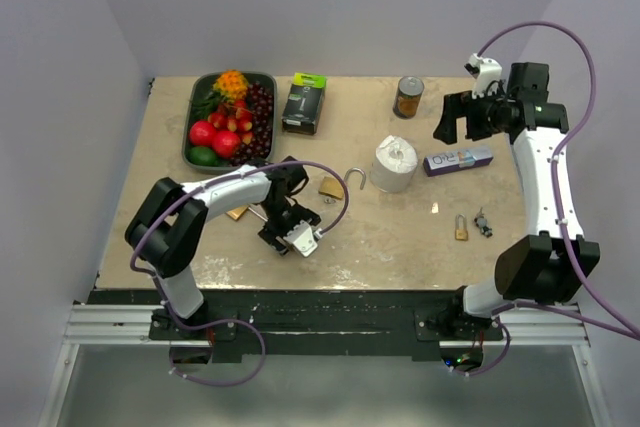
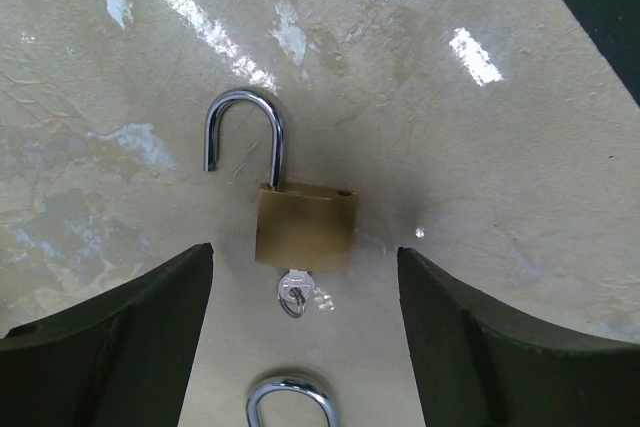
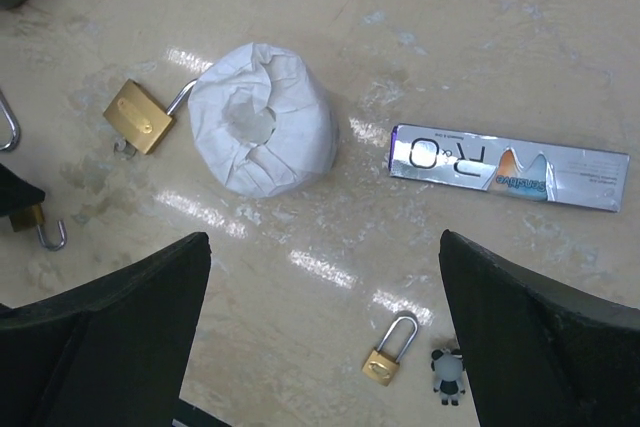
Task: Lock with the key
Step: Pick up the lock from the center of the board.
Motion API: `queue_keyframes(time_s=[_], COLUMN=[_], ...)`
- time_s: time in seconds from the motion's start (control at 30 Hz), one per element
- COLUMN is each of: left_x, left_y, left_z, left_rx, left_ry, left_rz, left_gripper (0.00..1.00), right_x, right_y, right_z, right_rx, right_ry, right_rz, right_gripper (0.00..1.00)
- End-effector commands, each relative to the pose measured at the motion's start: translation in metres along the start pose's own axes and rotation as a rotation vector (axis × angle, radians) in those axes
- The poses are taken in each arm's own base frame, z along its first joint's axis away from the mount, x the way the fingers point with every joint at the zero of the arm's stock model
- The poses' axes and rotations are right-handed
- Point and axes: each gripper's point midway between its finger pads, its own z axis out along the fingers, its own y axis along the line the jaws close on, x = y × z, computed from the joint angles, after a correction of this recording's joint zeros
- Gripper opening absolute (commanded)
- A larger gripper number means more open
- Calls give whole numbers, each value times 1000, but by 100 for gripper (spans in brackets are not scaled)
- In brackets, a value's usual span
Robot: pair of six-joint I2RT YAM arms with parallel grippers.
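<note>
Bench (image 1: 400, 237) work sits left of centre, toward the near edge. My left gripper (image 2: 302, 277) hangs low over the padlock (image 2: 305, 229), jaws spread wide either side of it and touching nothing. My right gripper (image 3: 325, 247) hovers near the far right corner, jaws likewise parted and empty. The padlock lies flat with its brass body between the left jaws, though I cannot match it with certainty to any one lock in the overhead view. Its shackle (image 2: 245, 127) is raised and swung outward, so the free leg hangs beside the body, away from its hole. The key (image 2: 293, 292) sits in the keyway. A second shackle (image 2: 290, 394) curves close by on the key's far side from the body, not touching it.

To do this well, I reckon I should pin the body first, swing the free leg round over its hole, then press straight down. Pushing while it is misaligned would likely skate the lock across the smooth top. The key is small and close to that neighbouring shackle, so I would pinch it squarely before turning.

As for containers, the tray (image 1: 188, 142) in the far left corner is heaped with fruit (image 1: 213, 137) in red, green, orange and dark pieces. Just right of it along the far edge stands a green-and-black carton (image 1: 303, 104), and further right a can (image 1: 408, 97). What either holds I cannot tell.
</note>
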Motion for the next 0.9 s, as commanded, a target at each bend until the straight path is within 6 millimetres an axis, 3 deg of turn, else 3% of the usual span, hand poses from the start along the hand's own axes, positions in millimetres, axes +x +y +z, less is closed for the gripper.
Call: queue_keyframes(time_s=[0.0, 0.33, 0.53, 0.63, 0.77, 0.83, 0.87], left_x=[0, -4, -5, -11, -26, -36, -39], left_y=[21, 12, 7, 11, 30, 44, 53], left_z=[3, 20, 25, 23, 6, -12, -23], left_rx=[-25, -13, -9, -29, -100, -157, -199], left_ry=[11, -36, -55, -82, -148, -236, -266], left_rz=[88, 65, 46, 35, -63, -170, -211], left_gripper=[76, 63, 47, 33, 11, 0, 0], right_x=[-5, -4, -5, -6, -10, -16, -16], right_y=[14, 12, 17, 16, 19, 18, 18], right_z=[-16, -11, -11, -11, -15, -16, -15], right_rx=[-22, -30, -58, -57, -64, -57, -52], right_ry=[-49, -27, -36, -41, -58, -83, -90], right_rz=[6, 27, 14, 5, -3, 2, 10], right_gripper=[99, 98, 98, 98, 98, 98, 97])
